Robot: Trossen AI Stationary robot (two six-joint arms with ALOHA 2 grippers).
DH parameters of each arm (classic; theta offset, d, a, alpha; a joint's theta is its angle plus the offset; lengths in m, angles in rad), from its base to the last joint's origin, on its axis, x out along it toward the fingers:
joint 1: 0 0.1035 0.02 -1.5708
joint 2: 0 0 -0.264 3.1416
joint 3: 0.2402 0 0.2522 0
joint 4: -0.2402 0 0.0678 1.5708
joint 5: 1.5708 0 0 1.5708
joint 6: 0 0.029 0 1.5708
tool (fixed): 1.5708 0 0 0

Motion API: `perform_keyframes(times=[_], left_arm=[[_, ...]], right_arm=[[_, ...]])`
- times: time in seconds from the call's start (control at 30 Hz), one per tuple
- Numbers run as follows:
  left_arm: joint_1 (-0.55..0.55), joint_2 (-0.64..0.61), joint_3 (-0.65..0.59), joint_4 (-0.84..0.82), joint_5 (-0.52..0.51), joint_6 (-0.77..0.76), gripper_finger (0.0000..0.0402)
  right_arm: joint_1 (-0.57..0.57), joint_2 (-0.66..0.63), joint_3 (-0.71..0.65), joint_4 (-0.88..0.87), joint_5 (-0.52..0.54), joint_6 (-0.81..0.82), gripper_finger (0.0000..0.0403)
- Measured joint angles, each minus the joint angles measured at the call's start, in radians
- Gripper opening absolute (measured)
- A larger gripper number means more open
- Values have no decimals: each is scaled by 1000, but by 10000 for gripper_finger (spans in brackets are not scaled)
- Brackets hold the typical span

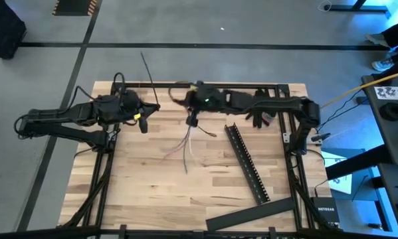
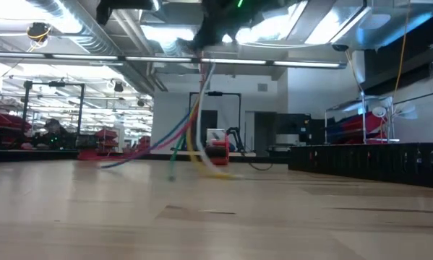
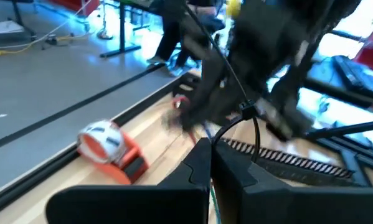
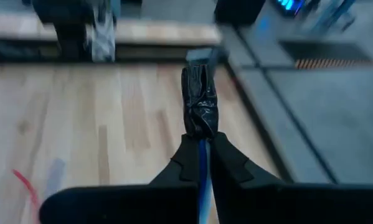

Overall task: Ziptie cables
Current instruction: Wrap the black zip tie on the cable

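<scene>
The cables (image 1: 185, 146) are a bunch of blue, red, purple, white and yellow-green wires. In the low view the cables (image 2: 194, 123) hang from above, and their loose ends fan out on the table. My right gripper (image 1: 192, 119) is shut on them over the table's far middle. A black-wrapped end (image 4: 198, 106) sticks out past its fingers. My left gripper (image 1: 152, 109) sits just left of it, shut on a thin black zip tie (image 1: 145, 73). In the left wrist view the zip tie (image 3: 236, 93) curves into a loop at its head (image 3: 247, 111). My left gripper (image 3: 211, 165) pinches the zip tie's strip (image 3: 218, 142) between its two fingers, close to the loop. The long free end (image 3: 202, 31) sticks up and away toward the table's far edge, clear of the table. My right gripper (image 4: 203, 165) pinches the cable bunch between its two fingers just behind the black-wrapped end (image 4: 200, 127). A blue wire (image 4: 203, 165) shows in the gap. The fingers lie across the bunch, which hangs below with its loose ends (image 2: 202, 167) on the table.
A long black slotted bar (image 1: 247, 162) lies slanted on the table's right half, with a flat black bar (image 1: 252, 214) near the near edge. An orange and white tape roll (image 3: 108, 149) sits by the far edge. A loose short wire (image 1: 208, 132) lies beside the cables.
</scene>
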Motion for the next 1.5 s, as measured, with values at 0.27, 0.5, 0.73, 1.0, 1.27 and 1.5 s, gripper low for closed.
perform_keyframes(times=[0.27, 0.5, 0.73, 1.0, 1.27, 1.5], left_arm=[[0, 79, 0, 42, 35, 0, 0], [8, 168, 0, 101, 19, -14, 0], [7, 232, 0, 167, 15, -23, 0], [5, 253, 0, 189, 25, -22, 0], [6, 277, 0, 181, 10, -12, 0], [8, 291, 0, 87, -10, 30, 0]], right_arm=[[26, -64, 1, -13, -26, -96, 10], [76, -56, 1, -25, -22, -96, 9], [80, -55, 1, -51, -21, -88, 9], [82, -51, 1, -91, -59, -85, 9], [106, -51, 1, -100, -60, -78, 9], [113, -49, 1, -211, -68, 4, 9]])
